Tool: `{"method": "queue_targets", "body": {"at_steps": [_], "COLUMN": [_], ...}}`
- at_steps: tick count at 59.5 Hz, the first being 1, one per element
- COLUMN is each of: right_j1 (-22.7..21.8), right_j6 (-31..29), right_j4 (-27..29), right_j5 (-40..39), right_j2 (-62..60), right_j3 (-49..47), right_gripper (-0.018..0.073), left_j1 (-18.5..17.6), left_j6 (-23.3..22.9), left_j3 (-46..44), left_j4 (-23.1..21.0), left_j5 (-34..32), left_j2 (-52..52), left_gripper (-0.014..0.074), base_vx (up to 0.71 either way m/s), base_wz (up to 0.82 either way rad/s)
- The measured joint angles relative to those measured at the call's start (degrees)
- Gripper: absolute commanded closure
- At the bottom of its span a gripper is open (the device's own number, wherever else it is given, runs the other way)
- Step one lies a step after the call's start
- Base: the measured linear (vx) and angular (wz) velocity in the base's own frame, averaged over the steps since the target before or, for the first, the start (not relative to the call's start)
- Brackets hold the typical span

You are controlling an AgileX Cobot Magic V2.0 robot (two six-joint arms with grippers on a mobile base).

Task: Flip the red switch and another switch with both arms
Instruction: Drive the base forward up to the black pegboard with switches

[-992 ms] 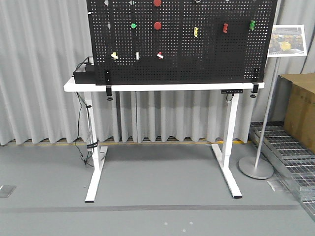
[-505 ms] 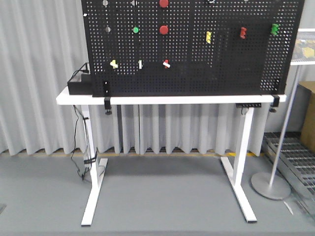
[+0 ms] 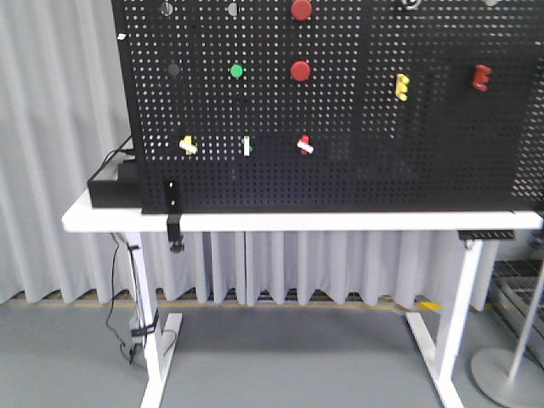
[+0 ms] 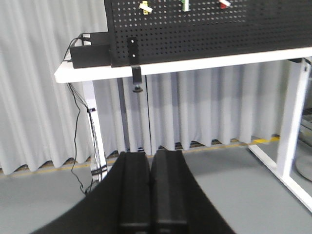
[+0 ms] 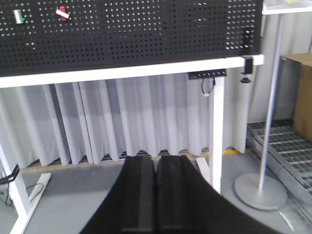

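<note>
The red switch (image 3: 304,144), a tiny red lever with a white end, sits low on the black pegboard (image 3: 408,161). It also shows in the left wrist view as the red switch (image 4: 224,3) and in the right wrist view as the red switch (image 5: 62,11). The pale yellow-white switch (image 3: 188,145) is in the same row, further left, and appears as the pale switch (image 4: 145,7). My left gripper (image 4: 151,155) and right gripper (image 5: 156,158) are both shut, empty, low down and well short of the board. Neither shows in the front view.
A white-and-green toggle (image 3: 246,145) sits between the two switches. Round red buttons (image 3: 300,70) and a green button (image 3: 236,70) are above. The white table (image 3: 297,221) carries the board, with a black box (image 3: 110,189) at its left. A sign stand (image 5: 261,190) and a cardboard box (image 5: 302,92) stand to the right.
The board and table have grown larger in the front view, so the camera has come closer. The switches have shifted lower in the frame, the red one also rightwards and the pale one slightly leftwards.
</note>
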Motion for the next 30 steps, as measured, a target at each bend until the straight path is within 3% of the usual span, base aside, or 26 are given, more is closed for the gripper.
{"method": "queue_targets", "body": {"at_steps": [30], "right_j1": [0.0], "right_j6": [0.0], "right_j4": [0.0], "right_j5": [0.0], "right_j2": [0.0], "right_j3": [0.0], "right_gripper": [0.0566], "left_j1": [0.0], "left_j6": [0.0], "left_j3": [0.0], "left_j4": [0.0], "left_j5": [0.0], "left_j2": [0.0], "left_gripper": [0.0594], "base_vx": [0.5], "base_wz": [0.0]}}
